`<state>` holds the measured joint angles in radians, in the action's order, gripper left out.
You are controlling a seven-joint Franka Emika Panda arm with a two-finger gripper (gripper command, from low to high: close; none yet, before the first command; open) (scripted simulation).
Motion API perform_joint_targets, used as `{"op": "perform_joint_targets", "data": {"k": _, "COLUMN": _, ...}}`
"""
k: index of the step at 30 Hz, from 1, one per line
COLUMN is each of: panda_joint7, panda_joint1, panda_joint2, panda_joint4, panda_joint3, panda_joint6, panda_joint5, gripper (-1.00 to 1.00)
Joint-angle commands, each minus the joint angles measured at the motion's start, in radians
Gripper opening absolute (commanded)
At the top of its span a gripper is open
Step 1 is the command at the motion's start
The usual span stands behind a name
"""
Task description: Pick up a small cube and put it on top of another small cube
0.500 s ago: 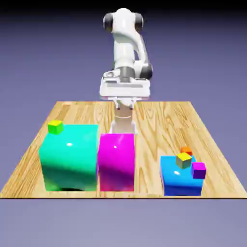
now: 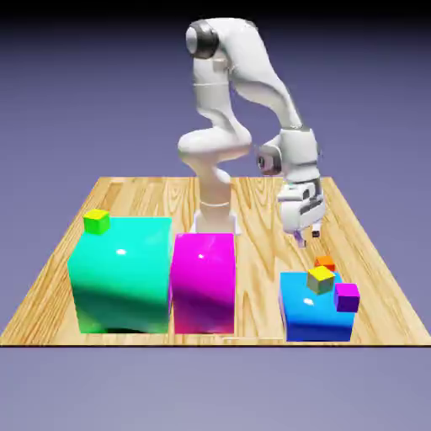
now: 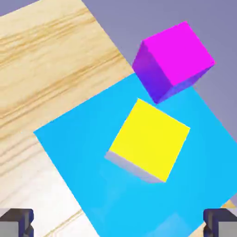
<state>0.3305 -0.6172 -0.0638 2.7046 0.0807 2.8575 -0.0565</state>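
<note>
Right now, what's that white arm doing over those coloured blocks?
The white robot arm's gripper hangs open and empty above the big blue block at the exterior view's right. A tiny yellow-tan cube sits on that block, with a tiny purple cube at its corner and a tiny orange cube just behind. Nothing is picked up or stacked yet. The wooden table also holds big teal and magenta blocks.

A plain blue-violet backdrop (image 2: 76, 84) is filling the space behind and around everything, darkening toward the top edge of the exterior view. A light wooden table (image 2: 126, 198) with lengthwise grain is lying in the middle, its front edge showing as a thin dark line. In the hand view, the same pale wood (image 3: 41, 60) is catching soft, even light.
</note>
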Motion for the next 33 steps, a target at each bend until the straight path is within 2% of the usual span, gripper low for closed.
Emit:
{"op": "perform_joint_targets", "data": {"k": 1, "panda_joint7": -0.025, "panda_joint1": -0.018, "panda_joint2": 0.031, "panda_joint4": -0.007, "panda_joint3": 0.005, "panda_joint6": -0.011, "panda_joint5": -0.003, "gripper": 0.00}}
{"op": "perform_joint_targets", "data": {"k": 8, "panda_joint7": -0.165, "panda_joint1": -0.218, "panda_joint2": 0.203, "panda_joint4": -0.042, "panda_joint3": 0.032, "panda_joint6": -0.072, "panda_joint5": -0.023, "gripper": 0.00}}
{"op": "perform_joint_targets", "data": {"k": 15, "panda_joint7": -0.112, "panda_joint1": -0.280, "panda_joint2": 0.436, "panda_joint4": -0.086, "panda_joint3": -0.047, "panda_joint6": 0.117, "panda_joint5": -0.091, "gripper": 0.00}}
{"op": "perform_joint_targets", "data": {"k": 16, "panda_joint7": -0.112, "panda_joint1": -0.280, "panda_joint2": 0.436, "panda_joint4": -0.086, "panda_joint3": -0.047, "panda_joint6": 0.117, "panda_joint5": -0.091, "gripper": -1.00}}
{"op": "perform_joint_targets", "data": {"k": 25, "panda_joint7": -0.165, "panda_joint1": -0.218, "panda_joint2": 0.203, "panda_joint4": -0.042, "panda_joint3": 0.032, "panda_joint6": -0.072, "panda_joint5": -0.023, "gripper": -1.00}}
{"op": "perform_joint_targets", "data": {"k": 33, "panda_joint7": -0.302, "panda_joint1": -0.099, "panda_joint2": 0.260, "panda_joint4": -0.332, "panda_joint3": -0.004, "panda_joint6": -0.303, "panda_joint5": -0.002, "gripper": -1.00}}
